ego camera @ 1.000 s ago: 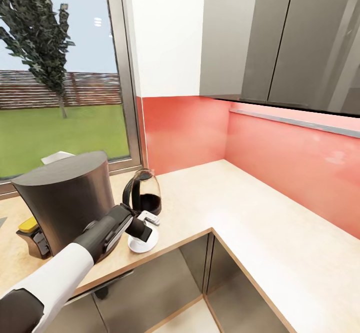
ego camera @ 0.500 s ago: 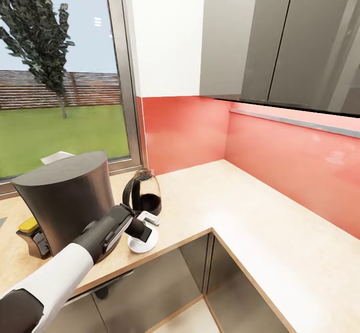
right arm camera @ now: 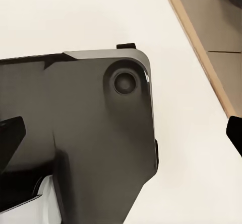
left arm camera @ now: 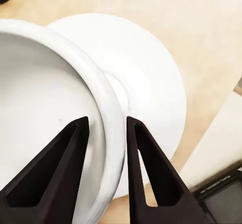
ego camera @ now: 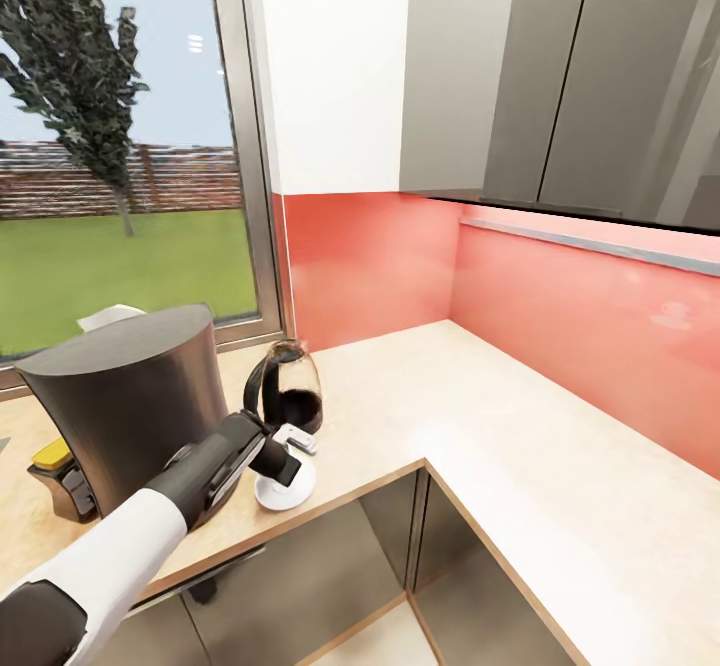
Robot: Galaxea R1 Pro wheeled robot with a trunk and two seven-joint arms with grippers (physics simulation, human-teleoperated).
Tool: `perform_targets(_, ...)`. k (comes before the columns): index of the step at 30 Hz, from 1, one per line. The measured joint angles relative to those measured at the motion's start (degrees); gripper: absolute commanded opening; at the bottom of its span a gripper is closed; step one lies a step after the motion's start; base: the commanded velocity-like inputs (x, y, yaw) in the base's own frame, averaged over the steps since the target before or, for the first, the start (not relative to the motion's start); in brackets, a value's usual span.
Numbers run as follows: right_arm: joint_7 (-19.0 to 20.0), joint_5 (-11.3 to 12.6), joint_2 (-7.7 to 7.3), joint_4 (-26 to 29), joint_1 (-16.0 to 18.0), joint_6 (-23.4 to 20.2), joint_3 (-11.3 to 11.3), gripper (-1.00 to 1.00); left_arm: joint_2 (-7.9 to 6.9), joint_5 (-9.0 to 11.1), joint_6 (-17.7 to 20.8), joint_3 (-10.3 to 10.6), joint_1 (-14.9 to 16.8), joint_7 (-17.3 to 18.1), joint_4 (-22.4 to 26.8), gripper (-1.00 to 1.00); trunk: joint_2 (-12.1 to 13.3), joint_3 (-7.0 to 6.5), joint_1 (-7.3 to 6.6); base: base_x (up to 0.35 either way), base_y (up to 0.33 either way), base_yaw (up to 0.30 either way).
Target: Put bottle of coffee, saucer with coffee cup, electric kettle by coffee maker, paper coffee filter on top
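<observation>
The cup (left arm camera: 48, 133) sits over the saucer (left arm camera: 151, 88), and the left gripper (left arm camera: 106, 128) stands open astride its rim: one dark finger (left arm camera: 55, 173) is inside the bowl, the other (left arm camera: 151, 178) outside the wall, with the white rim between them.

In the head view the saucer (ego camera: 283, 491) lies on the countertop (ego camera: 520, 446) near its front edge, just in front of the kettle (ego camera: 288, 391) and close to the right of the coffee maker (ego camera: 135, 401). The kettle stands upright, close beside the coffee maker's right flank, its black handle turned toward it. On the coffee maker's other side, low against its base, is the coffee jar (ego camera: 55, 471) with its yellow lid. A pale scrap of something white (ego camera: 105, 316) peeks over the coffee maker's far rim; what it is cannot be made out.

The left arm (ego camera: 150, 516) reaches across in front of the coffee maker to the saucer.

The right wrist view looks onto a dark robot part (right arm camera: 75, 138) over a pale floor (right arm camera: 75, 17); only finger edges show, so that gripper's state cannot be told.
</observation>
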State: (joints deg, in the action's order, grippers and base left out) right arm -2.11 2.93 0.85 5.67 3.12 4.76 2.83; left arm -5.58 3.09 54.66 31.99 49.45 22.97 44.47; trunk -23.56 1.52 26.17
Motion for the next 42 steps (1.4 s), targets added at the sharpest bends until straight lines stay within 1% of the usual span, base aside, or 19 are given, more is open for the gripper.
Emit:
perform_targets(10,0.0,0.0,0.0,0.0,0.0,0.0,0.0,1.0,0.09,-0.3,0.0,0.0,-0.2,0.0,0.1,-1.0,0.0,0.0,0.0,0.0,0.0,0.0)
perform_targets(11,0.0,0.0,0.0,0.0,0.0,0.0,0.0,1.0,0.1,-0.3,0.0,0.0,-0.2,0.0,0.1,1.0,0.0,0.0,0.0,0.0,0.0,0.0)
perform_targets(33,0.0,0.0,0.0,0.0,0.0,0.0,0.0,1.0,0.08,-0.3,0.0,-0.2,-0.2,0.1,0.7,1.0,0.0,0.0,0.0,0.0,0.0,0.0)
perform_targets(37,0.0,0.0,0.0,0.0,0.0,0.0,0.0,1.0,0.1,-0.3,0.1,-0.4,0.0,0.3,1.3,1.0,0.0,0.0,0.0,0.0,0.0,0.0)
perform_targets(42,0.0,0.0,0.0,0.0,0.0,0.0,0.0,1.0,0.11,-0.3,0.8,-0.4,0.3,0.3,3.5,1.0,0.0,0.0,0.0,0.0,0.0,0.0)
